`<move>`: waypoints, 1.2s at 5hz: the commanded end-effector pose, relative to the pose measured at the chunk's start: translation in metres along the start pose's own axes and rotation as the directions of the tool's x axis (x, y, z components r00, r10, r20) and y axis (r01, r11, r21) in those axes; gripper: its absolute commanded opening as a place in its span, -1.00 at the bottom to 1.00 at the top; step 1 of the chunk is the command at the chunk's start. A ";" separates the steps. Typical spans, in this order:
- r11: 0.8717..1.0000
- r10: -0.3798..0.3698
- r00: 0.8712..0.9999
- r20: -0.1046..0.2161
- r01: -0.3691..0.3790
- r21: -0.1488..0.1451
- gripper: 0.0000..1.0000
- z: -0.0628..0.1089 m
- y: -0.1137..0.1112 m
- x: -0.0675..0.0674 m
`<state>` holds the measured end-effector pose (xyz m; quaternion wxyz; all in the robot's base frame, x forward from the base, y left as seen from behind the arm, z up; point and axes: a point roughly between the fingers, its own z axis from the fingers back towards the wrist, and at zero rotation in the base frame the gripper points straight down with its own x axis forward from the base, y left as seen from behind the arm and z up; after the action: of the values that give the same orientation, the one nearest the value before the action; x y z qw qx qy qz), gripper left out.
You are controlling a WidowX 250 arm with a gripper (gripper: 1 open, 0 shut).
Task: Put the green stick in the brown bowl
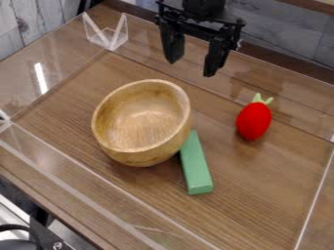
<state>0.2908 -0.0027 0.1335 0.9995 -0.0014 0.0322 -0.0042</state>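
Observation:
The green stick lies flat on the wooden table, its upper end touching the right side of the brown bowl. The bowl stands upright at centre left and looks empty. My gripper hangs above the table at the top centre, pointing down, well above and behind the bowl and the stick. Its two black fingers stand apart with nothing between them.
A red strawberry-shaped toy sits to the right of the bowl. Clear acrylic walls border the table on all sides, with a low transparent rim along the front and left edges.

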 end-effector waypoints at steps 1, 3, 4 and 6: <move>0.999 0.042 0.999 -0.032 -0.042 -0.007 1.00 -0.013 0.001 -0.004; 0.927 0.365 0.931 -0.027 -0.366 -0.088 1.00 -0.065 -0.004 -0.043; 0.862 0.494 0.870 -0.006 -0.490 -0.127 1.00 -0.067 -0.018 -0.044; 0.756 0.642 0.767 -0.005 -0.634 -0.160 1.00 -0.072 -0.044 -0.044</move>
<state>0.2349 -0.0469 0.0533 0.9394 -0.0559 0.0293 0.3371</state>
